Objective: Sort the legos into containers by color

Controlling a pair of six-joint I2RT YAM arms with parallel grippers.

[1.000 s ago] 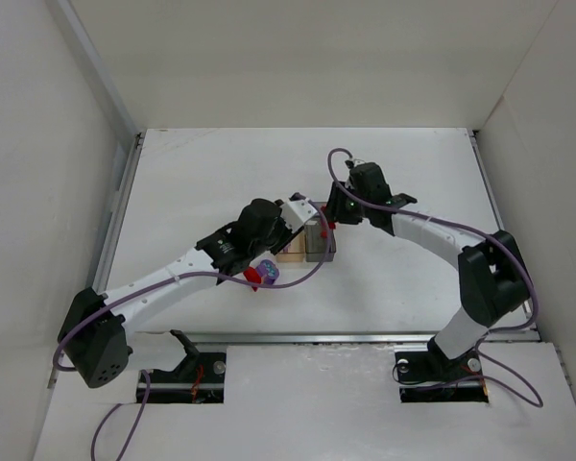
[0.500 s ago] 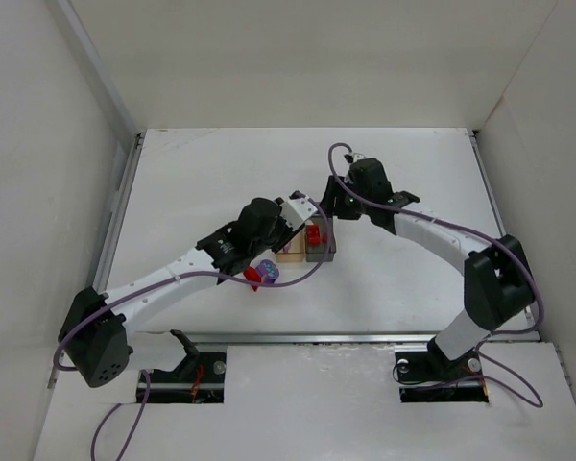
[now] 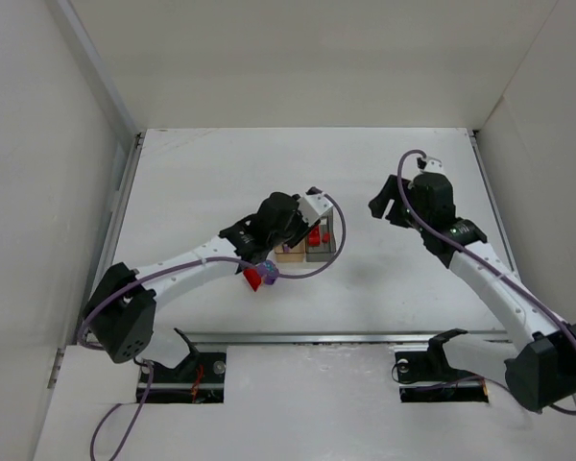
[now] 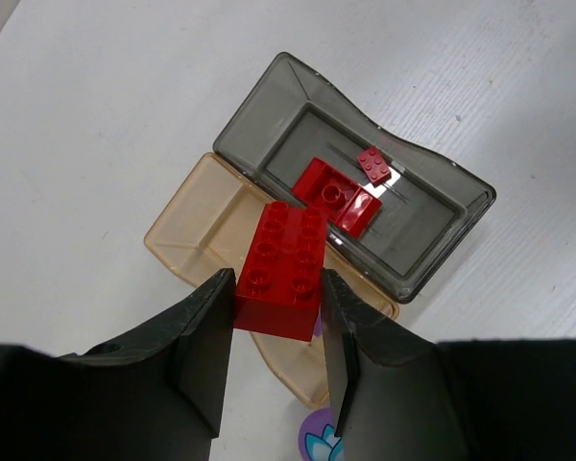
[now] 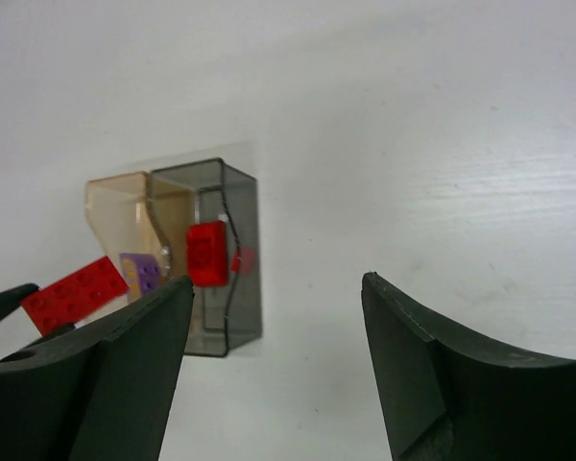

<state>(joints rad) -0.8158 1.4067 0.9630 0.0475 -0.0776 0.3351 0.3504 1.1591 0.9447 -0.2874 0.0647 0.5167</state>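
On the white counter [image 3: 221, 173] the right tool [image 5: 276, 283] hangs wide open and empty, well off to the right of the bins. The left tool [image 4: 276, 288] is clamped on a big red brick [image 4: 283, 264] above the tan bin [image 4: 187, 226]. That bin touches the grey bin [image 4: 432, 259]. In the grey bin lie a flat red brick [image 4: 336, 192] and a tiny red brick [image 4: 374, 165]. A purple brick [image 5: 139, 271] sits in the tan one.
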